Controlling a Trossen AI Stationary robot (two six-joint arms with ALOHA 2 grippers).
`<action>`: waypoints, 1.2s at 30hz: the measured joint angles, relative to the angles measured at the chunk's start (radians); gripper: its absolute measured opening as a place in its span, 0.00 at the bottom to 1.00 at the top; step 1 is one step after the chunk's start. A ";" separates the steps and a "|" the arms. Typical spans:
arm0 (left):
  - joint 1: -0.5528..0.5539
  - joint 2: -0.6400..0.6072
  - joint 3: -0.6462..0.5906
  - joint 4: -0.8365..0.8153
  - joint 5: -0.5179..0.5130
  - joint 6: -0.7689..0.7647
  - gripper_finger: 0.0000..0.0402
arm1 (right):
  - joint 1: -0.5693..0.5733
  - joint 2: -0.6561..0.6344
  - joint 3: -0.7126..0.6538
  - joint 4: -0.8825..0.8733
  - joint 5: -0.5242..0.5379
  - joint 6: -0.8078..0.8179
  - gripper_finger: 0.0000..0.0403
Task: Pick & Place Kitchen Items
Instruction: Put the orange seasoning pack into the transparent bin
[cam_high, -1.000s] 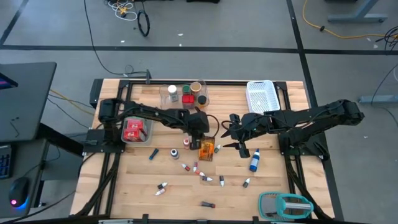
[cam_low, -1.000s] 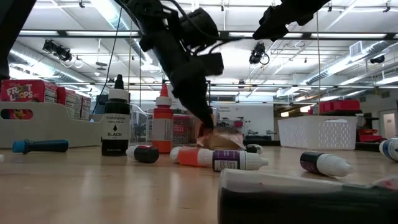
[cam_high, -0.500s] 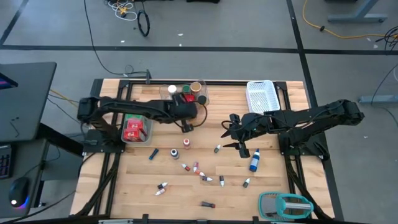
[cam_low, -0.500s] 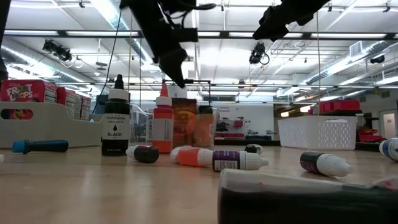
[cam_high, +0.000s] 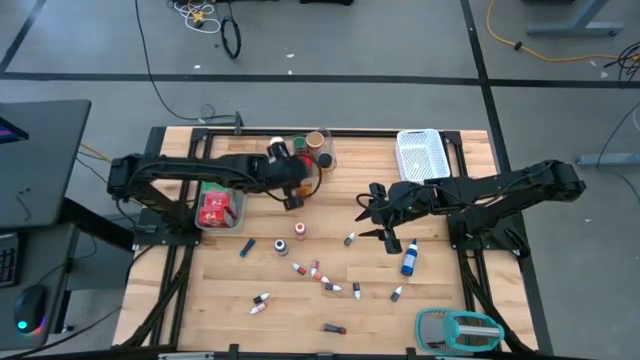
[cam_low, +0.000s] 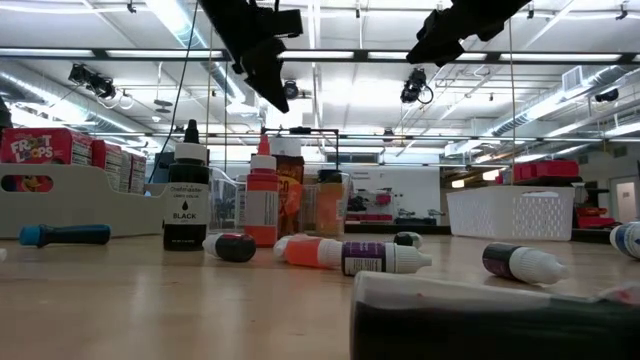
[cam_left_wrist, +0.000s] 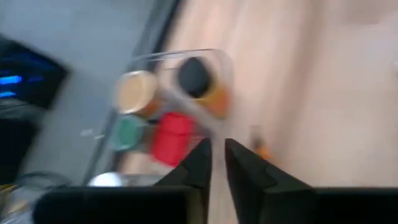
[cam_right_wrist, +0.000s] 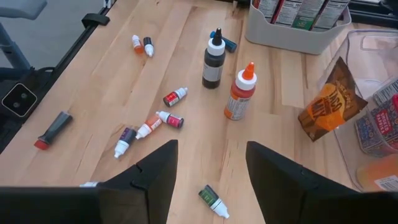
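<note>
Wooden counter (cam_high: 220, 290) carries vials strewn mid-surface and an orange packet (cam_right_wrist: 328, 107) leaning at the clear tray (cam_right_wrist: 380, 46) near its far edge, where the left hand (cam_high: 291, 200), fingers nearly together and empty, seems just done placing; right hand (cam_high: 372, 212) hovers spread mid-counter, next pick likely a vial (cam_high: 349, 239).

Your table (cam_high: 230, 290) is pale, matt wood planking with visible grain. At its twelve o'clock edge the tray (cam_right_wrist: 379, 118) is clear glossy plastic and the basket (cam_high: 420, 155) white plastic mesh. The orange packet (cam_right_wrist: 329, 102) looks like crinkled printed foil or paper, and the small vials (cam_right_wrist: 149, 127) smooth plastic.
</note>
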 joint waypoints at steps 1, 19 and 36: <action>0.001 0.007 0.001 0.002 0.049 0.001 0.17 | 0.000 0.000 0.000 0.000 0.000 0.000 0.50; 0.044 0.233 -0.001 -0.006 0.051 0.054 0.55 | 0.000 -0.001 0.001 0.019 0.000 0.000 0.50; 0.049 0.224 0.026 -0.108 0.002 -0.069 0.02 | 0.000 0.000 0.001 0.017 0.000 0.000 0.50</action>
